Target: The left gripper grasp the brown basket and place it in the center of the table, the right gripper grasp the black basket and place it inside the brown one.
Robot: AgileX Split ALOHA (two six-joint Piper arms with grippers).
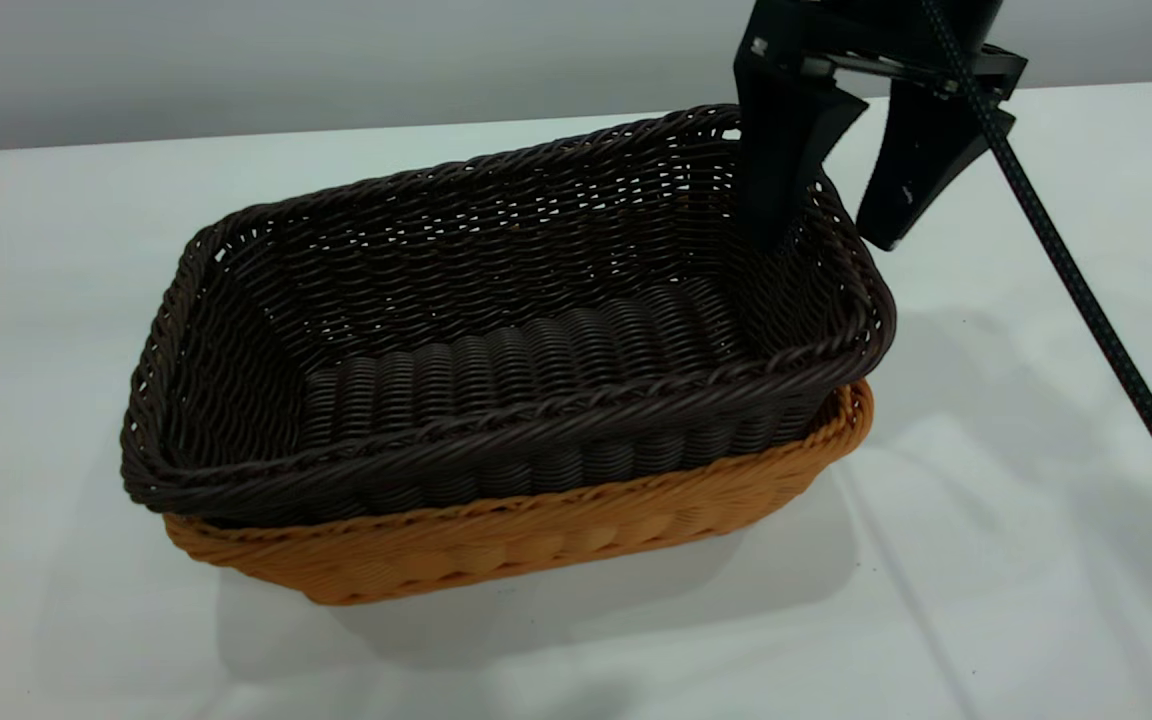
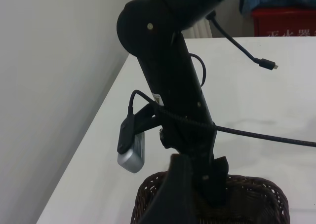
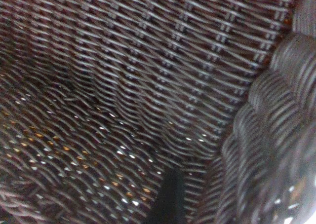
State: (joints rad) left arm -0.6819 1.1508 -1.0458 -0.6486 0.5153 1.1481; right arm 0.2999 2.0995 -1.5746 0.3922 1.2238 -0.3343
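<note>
Black basket (image 1: 496, 340) nested inside brown basket (image 1: 536, 530)

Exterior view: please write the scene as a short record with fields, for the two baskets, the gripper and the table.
black basket: nested inside the brown one, its rim above the brown rim
brown basket: on the table, under the black basket, only its lower wall and rim showing
right gripper: open, at the black basket's right end wall, one finger inside the wall, the other outside
left gripper: not in view
table: white, carries the stacked baskets
task state: both baskets placed; the gripper has not yet left the wall
</note>
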